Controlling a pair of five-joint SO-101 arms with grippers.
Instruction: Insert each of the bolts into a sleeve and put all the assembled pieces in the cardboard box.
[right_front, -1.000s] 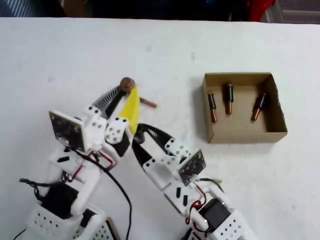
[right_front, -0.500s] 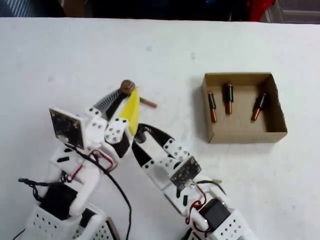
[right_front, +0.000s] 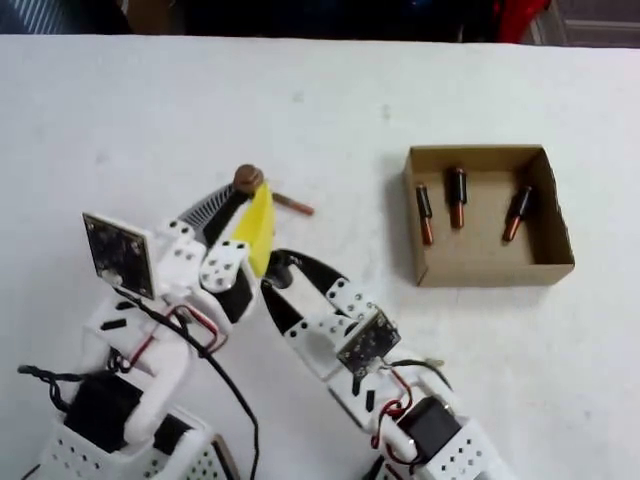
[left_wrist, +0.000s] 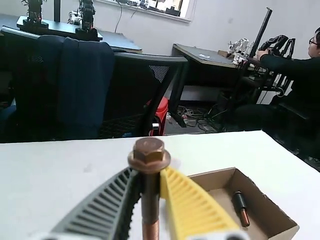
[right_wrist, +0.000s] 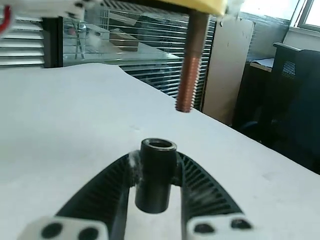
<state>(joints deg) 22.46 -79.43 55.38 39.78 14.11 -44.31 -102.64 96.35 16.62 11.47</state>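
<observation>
My left gripper (right_front: 245, 192), with one grey and one yellow finger, is shut on a copper bolt (right_front: 249, 178). Its hex head (left_wrist: 149, 153) stands above the fingertips. The threaded shank (right_wrist: 189, 75) hangs below the yellow finger. My right gripper (right_front: 281, 270), with black fingers, is shut on a black sleeve (right_wrist: 157, 172) held upright, bore facing up. The bolt's tip hovers a little above and beyond the sleeve's mouth, not inside it. The cardboard box (right_front: 490, 272) sits to the right with three assembled pieces (right_front: 457, 196) lying in it.
Both arm bases crowd the table's near edge. Bare white table (right_front: 330, 100) stretches behind and to the left of the box. One assembled piece (left_wrist: 241, 208) shows inside the box (left_wrist: 274, 226) in the left wrist view. Chairs and desks stand beyond the table.
The left arm has drifted slightly left and toward the near edge, carrying the bolt with it. The right arm's wrist turned a little and shifted left; the sleeve stays in its fingers.
</observation>
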